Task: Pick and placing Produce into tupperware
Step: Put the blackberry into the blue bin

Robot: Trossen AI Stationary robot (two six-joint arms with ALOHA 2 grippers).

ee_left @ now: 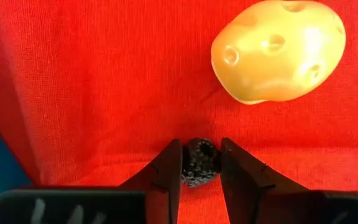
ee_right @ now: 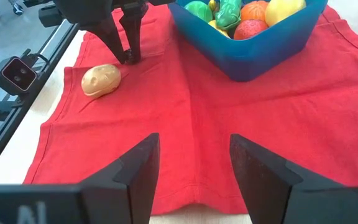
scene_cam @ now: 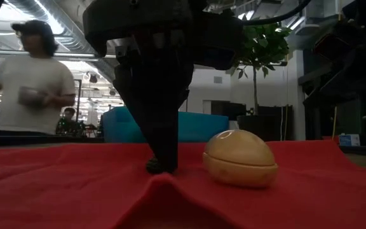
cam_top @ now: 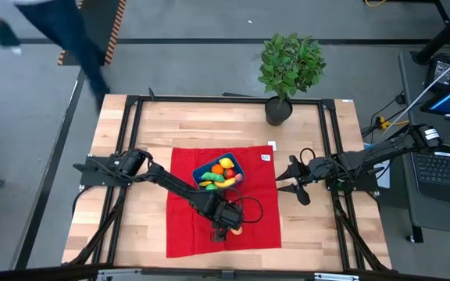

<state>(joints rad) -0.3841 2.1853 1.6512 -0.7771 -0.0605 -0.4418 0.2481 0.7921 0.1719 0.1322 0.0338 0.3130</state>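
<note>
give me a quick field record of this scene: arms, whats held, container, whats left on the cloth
left gripper: down on the red cloth, fingers either side of a small dark bumpy fruit
right gripper: open, empty, hovering above the cloth's edge
blue container: on the cloth, holding several coloured fruits
loose on cloth: a tan potato beside the dark fruit, not touching it
background: potted plant at the table's far edge
</note>
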